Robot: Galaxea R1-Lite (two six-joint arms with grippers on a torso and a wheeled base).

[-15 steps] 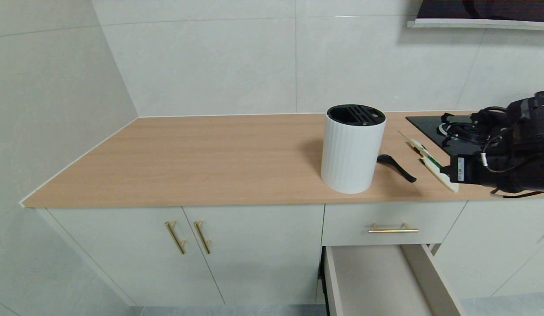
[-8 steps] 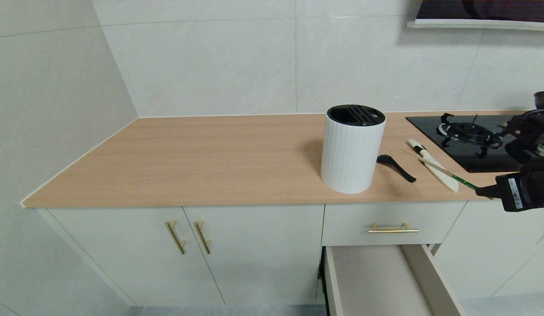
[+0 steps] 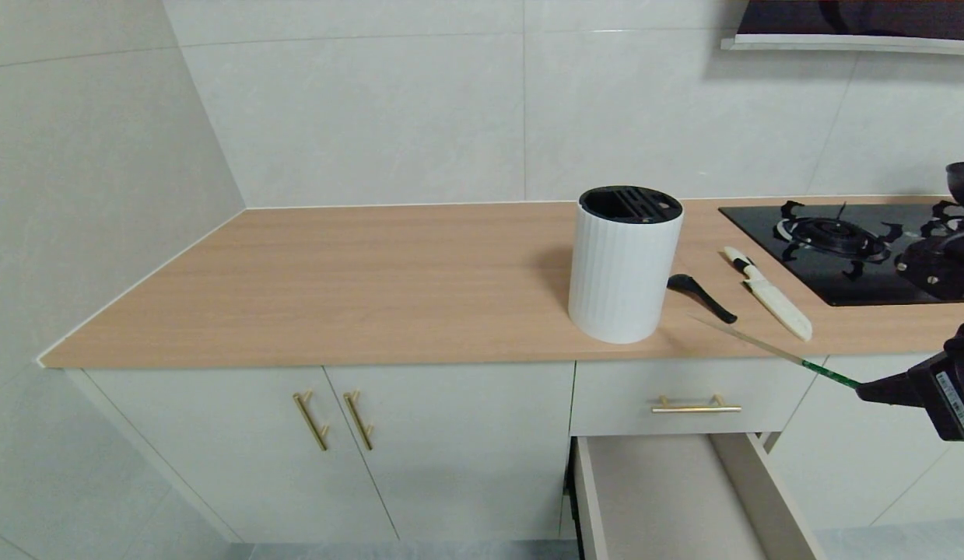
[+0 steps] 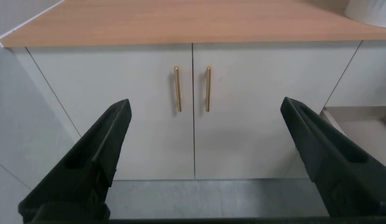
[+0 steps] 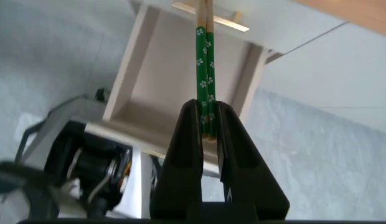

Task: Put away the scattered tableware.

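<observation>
R hand (image 3: 878, 386) clamped tight on green-ended chopsticks (image 3: 769, 350), held in air off desk (image 3: 373, 295) front edge, above open drawer (image 3: 660, 490). Long axis runs 4–10 o'clock in head view, tips at 10 toward white utensil holder (image 3: 623, 264). L hand (image 4: 204, 112) spread wide, empty. Early stage, I'd judge: knife (image 3: 765, 293) & black spoon (image 3: 703, 297) lie on desk at holder's 3 o'clock.

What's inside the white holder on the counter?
A black slotted insert caps the white holder; nothing sticks out of it. Below the slots, the interior is hidden by the insert and wall.
</observation>
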